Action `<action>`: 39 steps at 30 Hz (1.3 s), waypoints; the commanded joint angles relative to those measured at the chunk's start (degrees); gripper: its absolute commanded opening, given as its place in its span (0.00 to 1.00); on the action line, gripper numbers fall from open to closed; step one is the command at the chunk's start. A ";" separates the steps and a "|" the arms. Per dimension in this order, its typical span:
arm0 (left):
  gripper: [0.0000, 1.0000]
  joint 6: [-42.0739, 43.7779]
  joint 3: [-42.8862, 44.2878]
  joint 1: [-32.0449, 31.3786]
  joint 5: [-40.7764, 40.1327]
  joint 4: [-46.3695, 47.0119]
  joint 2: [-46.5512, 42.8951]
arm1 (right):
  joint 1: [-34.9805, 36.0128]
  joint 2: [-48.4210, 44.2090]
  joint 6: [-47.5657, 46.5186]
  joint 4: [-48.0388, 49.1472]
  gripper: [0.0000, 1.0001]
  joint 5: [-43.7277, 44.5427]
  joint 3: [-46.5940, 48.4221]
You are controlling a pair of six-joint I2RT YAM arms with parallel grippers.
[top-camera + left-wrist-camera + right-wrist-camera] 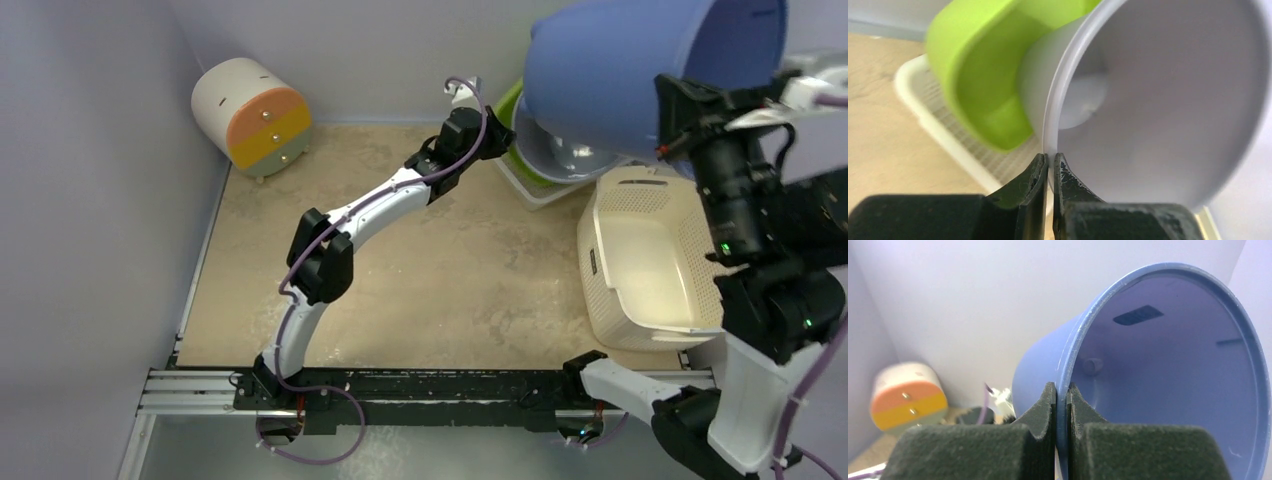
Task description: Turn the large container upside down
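Note:
The large container [610,70] is a blue bucket, held in the air at the back right and tilted on its side with its mouth facing right. My right gripper [676,105] is shut on its rim; in the right wrist view the rim [1062,385] runs between the two pads of the gripper [1061,396], and the blue inside [1173,370] fills the right part of the frame. My left gripper [500,138] reaches under the bucket. There it [1050,165] is shut on the rim of a white bowl [1158,100].
The white bowl [562,155] leans inside a green bowl on a white dish rack [535,192]. A cream perforated basket [650,260] stands at the right. A white cylinder with orange and yellow drawers [250,115] sits in the back left corner.

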 commanded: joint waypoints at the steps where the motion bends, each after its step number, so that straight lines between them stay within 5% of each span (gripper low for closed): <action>1: 0.00 3.03 -0.61 1.10 -0.51 -3.47 0.12 | 0.34 -3.94 0.13 18.16 0.00 -4.11 -2.22; 5: 0.01 4.88 -1.26 1.40 0.70 -3.85 -1.98 | 0.31 -3.55 2.51 19.32 0.00 -8.05 -2.80; 8: 0.49 7.49 -3.96 1.45 1.52 -3.64 -5.65 | 0.28 -2.62 3.82 19.69 0.00 -10.36 -3.16; 12: 0.62 10.69 -11.04 2.04 0.85 -2.38 -13.22 | 0.30 -1.52 5.71 20.86 0.00 -13.39 -4.31; 25: 0.69 15.38 -44.32 14.69 -12.23 -6.59 -46.77 | 0.33 2.30 12.64 28.20 0.00 -22.66 -11.52; 39: 0.67 13.37 -53.29 20.44 -31.92 -20.94 -61.94 | 0.34 14.50 25.81 38.94 0.00 -41.44 -14.17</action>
